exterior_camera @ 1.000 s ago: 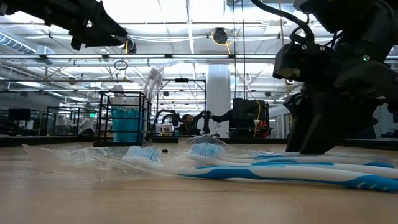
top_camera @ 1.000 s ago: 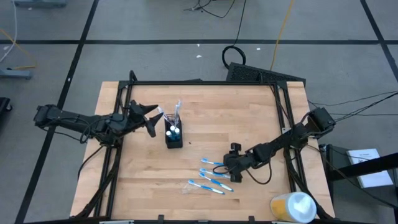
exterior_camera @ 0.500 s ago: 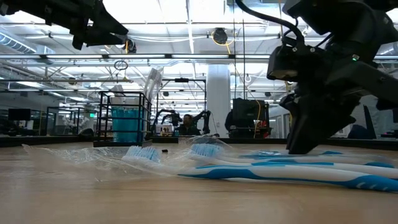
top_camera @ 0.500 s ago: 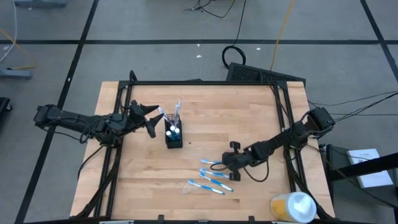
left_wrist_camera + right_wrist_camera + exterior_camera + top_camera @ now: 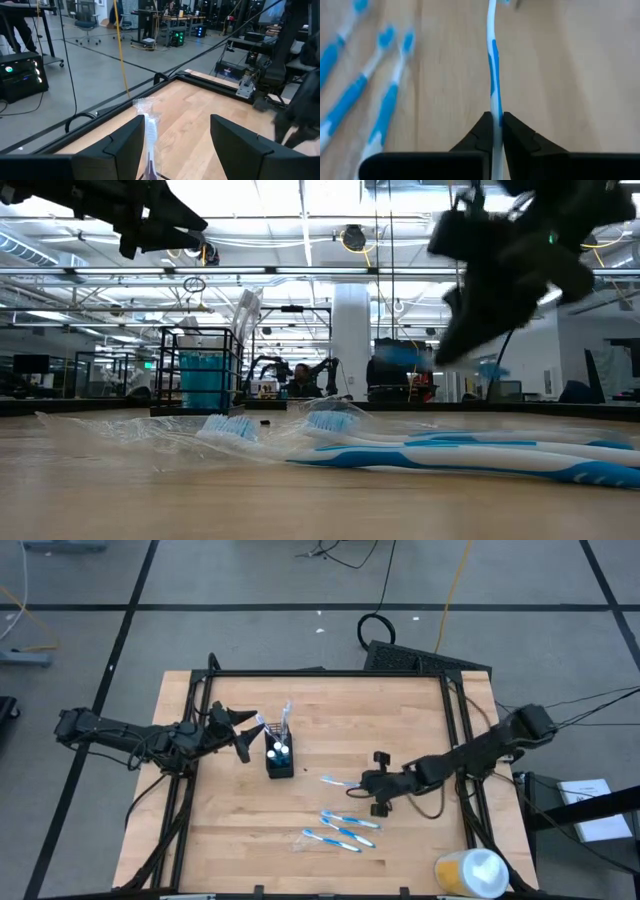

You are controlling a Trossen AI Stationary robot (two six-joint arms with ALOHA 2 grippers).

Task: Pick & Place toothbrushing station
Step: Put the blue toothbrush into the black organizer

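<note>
The black mesh holder (image 5: 279,759) stands on the table left of centre, holding blue-and-white tubes and a wrapped toothbrush (image 5: 148,131). My left gripper (image 5: 246,730) is open just left of the holder, above the table. My right gripper (image 5: 372,783) is shut on a blue-and-white toothbrush (image 5: 340,781) right of centre. Three more toothbrushes (image 5: 345,826) lie flat on the table in front of it. My right gripper pinches the toothbrush's handle (image 5: 494,111) between its two fingertips, which lie across it. The fingers slant down from the table's right side. The brush sticks out leftward beyond the fingers, roughly level, and is lifted clear of the table (image 5: 400,356).
A yellow-and-white round container (image 5: 470,872) stands at the table's near right corner. A clear plastic wrapper (image 5: 130,430) lies near the loose toothbrushes. A black frame (image 5: 330,673) borders the table's far and side edges.
My right gripper has risen from among the loose toothbrushes and moved toward the table's far edge, carrying one toothbrush up clear of the table. The other toothbrushes have stayed where they lay.
</note>
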